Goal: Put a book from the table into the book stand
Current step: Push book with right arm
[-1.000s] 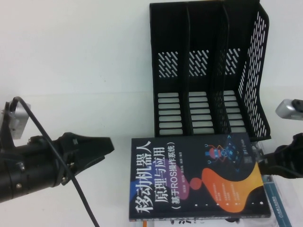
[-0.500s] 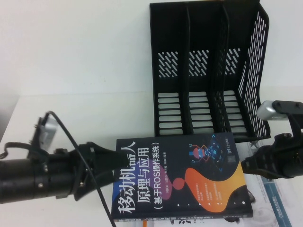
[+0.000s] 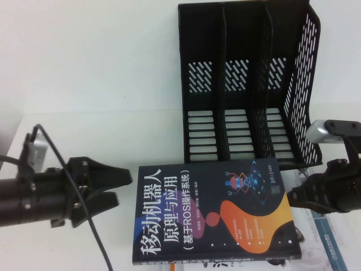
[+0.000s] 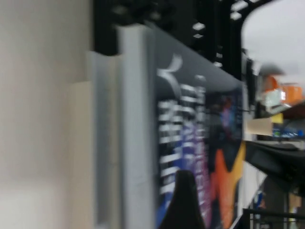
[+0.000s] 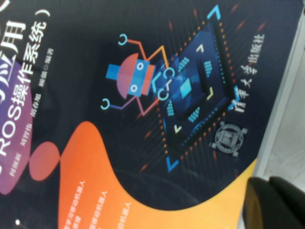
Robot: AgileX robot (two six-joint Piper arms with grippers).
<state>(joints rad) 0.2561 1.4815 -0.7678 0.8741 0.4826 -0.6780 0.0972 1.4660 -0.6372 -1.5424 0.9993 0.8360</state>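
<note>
The dark book (image 3: 217, 212) with a white Chinese title and orange and purple blobs lies flat near the table's (image 3: 101, 84) front edge, in front of the black three-compartment book stand (image 3: 248, 84). My left gripper (image 3: 122, 189) is open, just left of the book's left edge and not touching it. In the left wrist view the book (image 4: 190, 129) shows edge-on, with one finger (image 4: 183, 202) before it. My right gripper (image 3: 293, 199) is shut and rests against the book's right edge. The right wrist view shows the cover (image 5: 143, 95) filling the picture and the fingertips (image 5: 276, 200) at its edge.
A white book (image 3: 330, 248) lies partly under the dark book at the front right, and also shows in the right wrist view (image 5: 288, 105). The stand's compartments are empty. Bare white table spreads to the left and behind my left arm.
The book slid left with my right gripper at its right edge, then stopped. My left gripper reached the book's left edge, then drew back to the left.
</note>
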